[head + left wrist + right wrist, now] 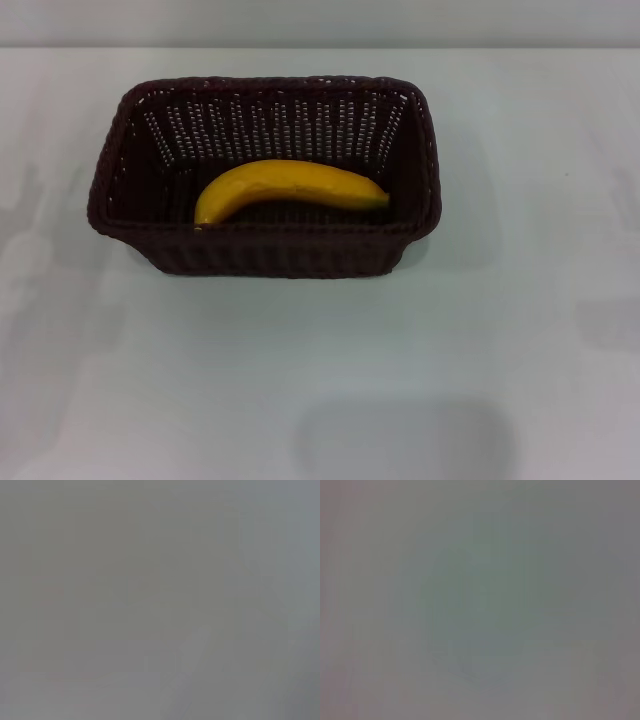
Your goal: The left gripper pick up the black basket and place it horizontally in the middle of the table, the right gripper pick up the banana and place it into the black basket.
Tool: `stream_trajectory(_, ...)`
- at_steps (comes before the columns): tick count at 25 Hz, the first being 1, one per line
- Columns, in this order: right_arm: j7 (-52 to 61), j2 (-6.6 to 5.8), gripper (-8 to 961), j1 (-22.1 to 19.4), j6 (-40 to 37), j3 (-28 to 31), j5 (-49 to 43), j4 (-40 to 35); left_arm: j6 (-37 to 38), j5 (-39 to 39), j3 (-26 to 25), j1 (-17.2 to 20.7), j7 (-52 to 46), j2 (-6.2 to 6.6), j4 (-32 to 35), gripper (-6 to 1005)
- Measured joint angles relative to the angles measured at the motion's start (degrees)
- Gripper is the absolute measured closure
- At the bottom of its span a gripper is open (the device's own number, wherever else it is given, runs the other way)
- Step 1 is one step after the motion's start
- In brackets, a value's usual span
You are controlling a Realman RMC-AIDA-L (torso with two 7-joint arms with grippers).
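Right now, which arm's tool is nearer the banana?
Cannot tell: neither the left nor the right tool shows in any view. The banana lies alone inside the black basket on the table.

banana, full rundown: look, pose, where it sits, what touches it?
The banana is a single curved fruit, bright yellow and smooth-skinned, with a small darker tip at its right end. It lies on its side, lengthwise along the floor of the black basket, arching toward the far wall, its left end near the front wall. It looks whole and unpeeled. Only the basket touches it; no gripper appears in any view.
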Motion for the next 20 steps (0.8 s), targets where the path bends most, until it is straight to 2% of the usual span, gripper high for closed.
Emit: stream_trajectory(20,5.3,0.05,96,1.1,2.2,0.2,0.2,0.7,-1.3,-8.6,0.0,2.6,2.9,-0.13,-2.2,281)
